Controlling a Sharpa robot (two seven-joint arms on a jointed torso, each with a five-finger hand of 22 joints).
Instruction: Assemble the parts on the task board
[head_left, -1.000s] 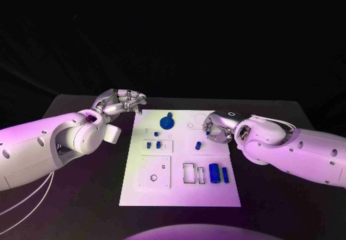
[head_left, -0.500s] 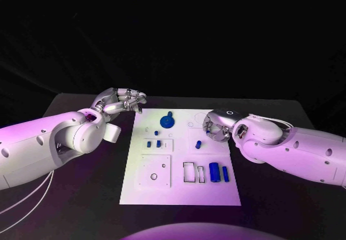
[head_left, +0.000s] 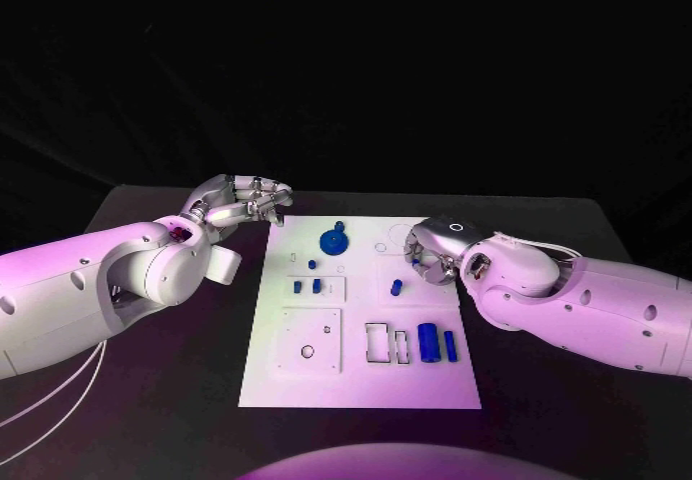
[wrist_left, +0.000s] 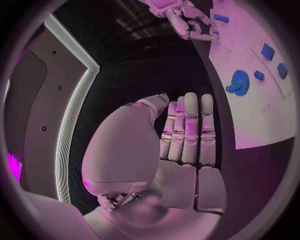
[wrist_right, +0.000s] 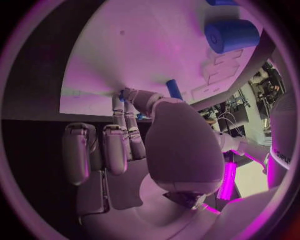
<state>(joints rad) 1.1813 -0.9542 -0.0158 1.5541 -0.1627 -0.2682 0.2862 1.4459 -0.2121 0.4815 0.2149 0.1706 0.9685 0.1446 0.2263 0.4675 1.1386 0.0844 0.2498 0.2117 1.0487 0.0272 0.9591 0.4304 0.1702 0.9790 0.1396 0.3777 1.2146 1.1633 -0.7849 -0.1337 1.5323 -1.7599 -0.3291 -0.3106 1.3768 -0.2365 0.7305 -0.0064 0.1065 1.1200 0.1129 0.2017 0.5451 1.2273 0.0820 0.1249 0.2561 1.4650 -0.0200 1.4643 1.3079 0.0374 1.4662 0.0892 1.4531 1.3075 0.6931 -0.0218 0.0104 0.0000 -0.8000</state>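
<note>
The task board sits mid-table with the blue parts on it: a gear near the far edge, two small pegs in a framed recess, and a fat cylinder plus a thin one lying lengthwise, long axes running near-to-far. The left hand hovers off the board's far-left corner, and its wrist view shows fingers straight, side by side, holding nothing. The right hand is over the board's right edge by a short blue peg; I can't tell if it grips anything.

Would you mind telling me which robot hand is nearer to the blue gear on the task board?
Left. The left robot hand hovers just off the board's far left corner, close beside the blue gear. The right robot hand is farther off, over the board's right edge.
</note>
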